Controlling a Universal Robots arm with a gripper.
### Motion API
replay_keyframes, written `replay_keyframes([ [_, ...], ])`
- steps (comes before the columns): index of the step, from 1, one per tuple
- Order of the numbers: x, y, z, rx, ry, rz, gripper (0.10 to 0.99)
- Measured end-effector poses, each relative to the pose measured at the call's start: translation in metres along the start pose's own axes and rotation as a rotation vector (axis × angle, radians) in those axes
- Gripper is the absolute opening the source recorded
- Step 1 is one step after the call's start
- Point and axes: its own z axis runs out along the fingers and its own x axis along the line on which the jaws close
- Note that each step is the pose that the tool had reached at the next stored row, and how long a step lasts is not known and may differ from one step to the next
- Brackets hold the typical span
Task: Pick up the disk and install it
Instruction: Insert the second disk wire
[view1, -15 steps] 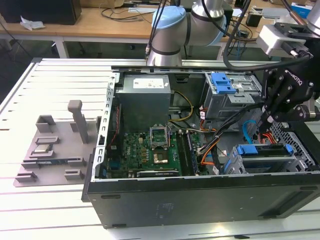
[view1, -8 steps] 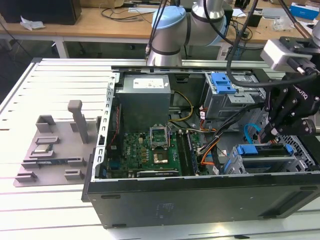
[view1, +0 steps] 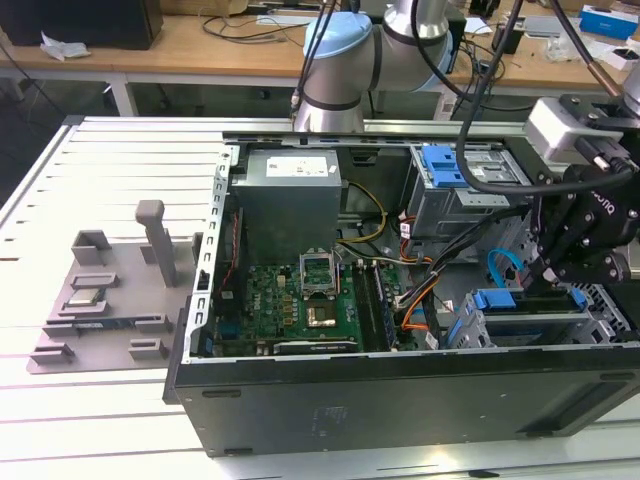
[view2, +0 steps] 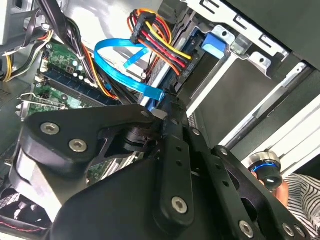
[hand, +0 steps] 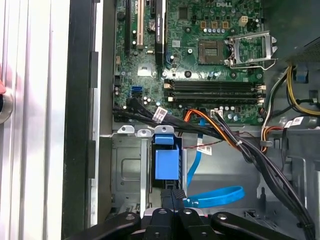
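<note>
The disk (view1: 527, 312) sits in the drive cage at the near corner of the open computer case, on the exterior view's right. Its blue side rails (view1: 495, 298) show at both ends. My gripper (view1: 548, 272) hangs directly over it, fingers pressed together. In the first wrist view the shut fingertips (hand: 172, 194) touch the end of the disk's blue rail (hand: 165, 162), which stands in the cage slot. In the second wrist view the gripper (view2: 167, 102) points down into the cage, beside a looped blue data cable (view2: 125, 67).
The motherboard (view1: 300, 300) with its open processor socket fills the case floor. Bundled cables (hand: 235, 142) run past the cage. A second cage with a blue clip (view1: 445, 165) stands further back. A grey fixture (view1: 100, 300) lies outside the case. A striped sleeve (view2: 305, 200) shows nearby.
</note>
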Motion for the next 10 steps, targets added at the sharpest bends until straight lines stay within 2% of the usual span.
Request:
replay_keyframes([
  [8,0.0000,-0.0064,0.0009,0.000,0.0034,0.001,0.102],
  [9,0.0000,-0.0069,0.0009,0.000,0.0089,0.003,0.102],
  [10,0.0000,-0.0069,0.0009,-0.001,0.0108,0.037,0.102],
])
